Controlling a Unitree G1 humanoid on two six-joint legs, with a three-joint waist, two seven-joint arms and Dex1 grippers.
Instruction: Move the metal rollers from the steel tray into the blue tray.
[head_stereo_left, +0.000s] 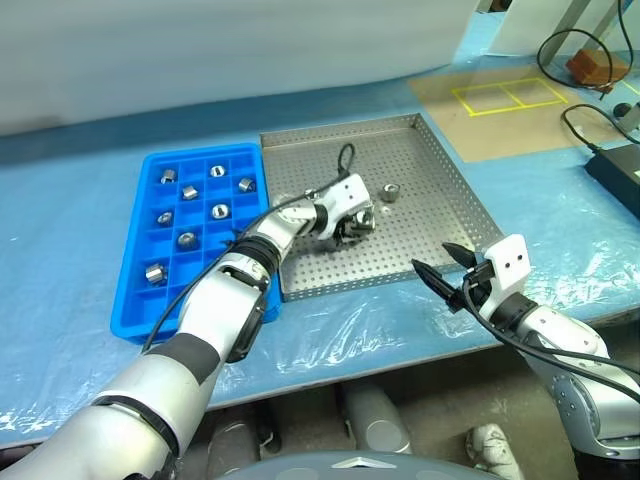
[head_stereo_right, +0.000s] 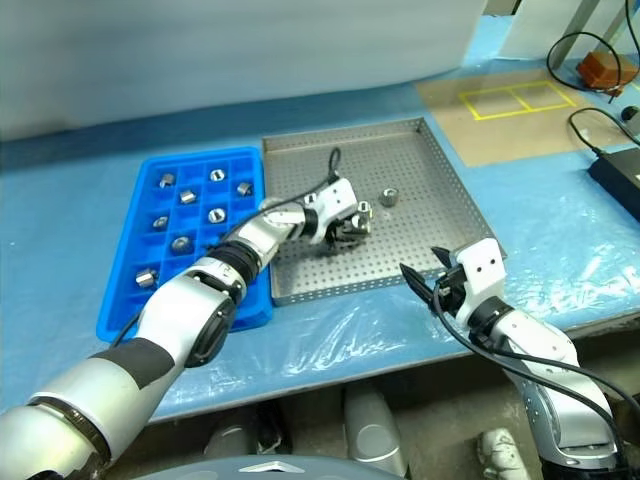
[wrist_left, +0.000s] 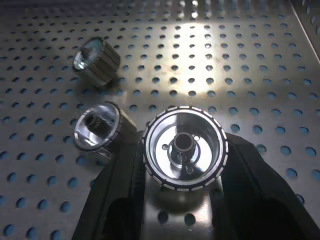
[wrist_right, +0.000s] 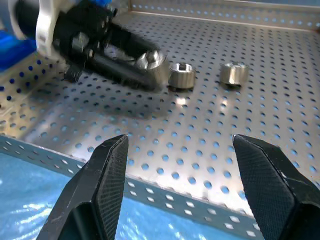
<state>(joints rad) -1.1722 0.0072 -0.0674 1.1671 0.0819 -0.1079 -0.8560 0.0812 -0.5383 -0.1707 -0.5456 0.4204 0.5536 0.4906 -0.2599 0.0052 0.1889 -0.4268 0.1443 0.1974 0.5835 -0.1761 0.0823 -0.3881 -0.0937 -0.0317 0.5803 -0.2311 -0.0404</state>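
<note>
Left wrist view: left tool (wrist_left: 185, 200) clenched on a roller (wrist_left: 185, 148) over the steel tray (head_stereo_left: 440, 200); right tool (wrist_right: 180, 175) released, near edge.
</note>
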